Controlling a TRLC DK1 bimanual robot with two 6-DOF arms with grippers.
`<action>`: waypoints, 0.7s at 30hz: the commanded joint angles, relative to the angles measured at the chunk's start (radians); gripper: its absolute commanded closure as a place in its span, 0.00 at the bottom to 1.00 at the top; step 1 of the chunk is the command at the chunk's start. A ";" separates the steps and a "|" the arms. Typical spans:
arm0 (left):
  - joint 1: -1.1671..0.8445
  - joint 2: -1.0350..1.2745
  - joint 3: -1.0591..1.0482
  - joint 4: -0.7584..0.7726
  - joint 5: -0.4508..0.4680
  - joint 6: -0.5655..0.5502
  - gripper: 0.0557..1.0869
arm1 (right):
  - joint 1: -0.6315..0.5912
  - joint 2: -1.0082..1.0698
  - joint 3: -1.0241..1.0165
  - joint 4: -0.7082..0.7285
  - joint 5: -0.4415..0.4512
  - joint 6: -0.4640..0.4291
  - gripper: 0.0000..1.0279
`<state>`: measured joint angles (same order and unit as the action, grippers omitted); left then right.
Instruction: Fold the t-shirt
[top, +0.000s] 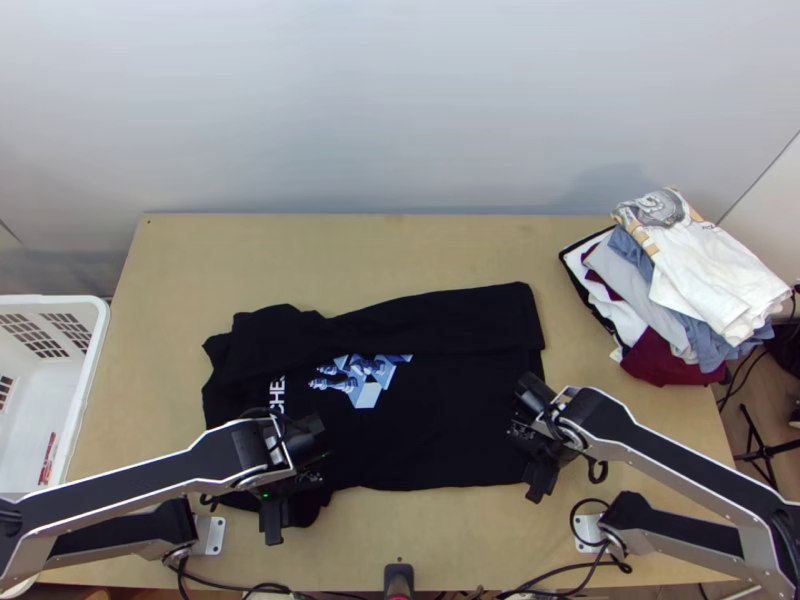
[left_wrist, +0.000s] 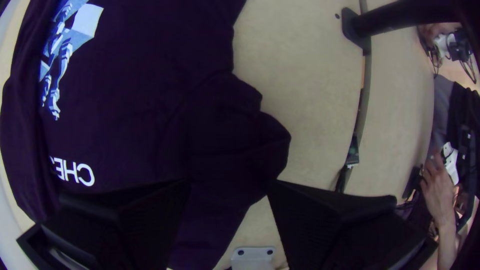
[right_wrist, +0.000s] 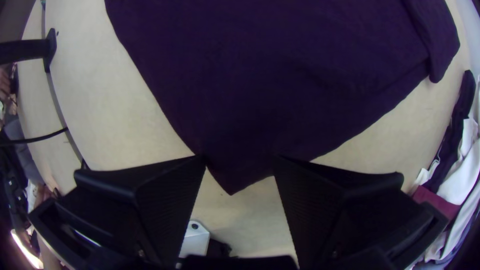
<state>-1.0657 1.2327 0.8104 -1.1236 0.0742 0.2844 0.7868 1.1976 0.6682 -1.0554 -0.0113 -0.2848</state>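
Black t-shirt (top: 450, 430) lies face up on the table (top: 380, 250), its long axis running left to right, collar end to the left, hem to the right. The far side is turned inward as one long panel (top: 440, 320), partly covering the chess print (top: 365, 380); the near side lies unfolded.

Left gripper (left_wrist: 229, 182): fingers well apart, the near sleeve (left_wrist: 237, 145) reaching into the gap, nothing clamped. Right gripper (right_wrist: 239, 160): likewise wide, the near hem corner (right_wrist: 231, 182) between the fingers, no hold visible.

Key relation: both grippers are at the near long edge, one per end, with the bulk of the cloth beyond them. Judged next step: pinch sleeve and corner, then carry that edge away from the arm bases, over the print (risk: the loose sleeve bunches, or only one layer gets caught). Estimate: roughly midway through.
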 joint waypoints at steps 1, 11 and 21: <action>0.001 -0.002 -0.025 0.028 0.001 -0.008 0.28 | 0.009 0.031 -0.009 0.026 -0.001 0.001 0.40; 0.004 -0.033 -0.071 0.074 -0.002 -0.017 0.64 | 0.028 0.059 -0.013 0.035 0.008 0.004 0.69; 0.122 -0.068 -0.031 0.050 0.016 0.007 0.96 | 0.014 0.039 -0.013 0.048 0.008 -0.011 0.97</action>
<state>-1.0069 1.1835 0.7647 -1.0557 0.0746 0.2653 0.8112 1.2488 0.6548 -1.0088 -0.0036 -0.2867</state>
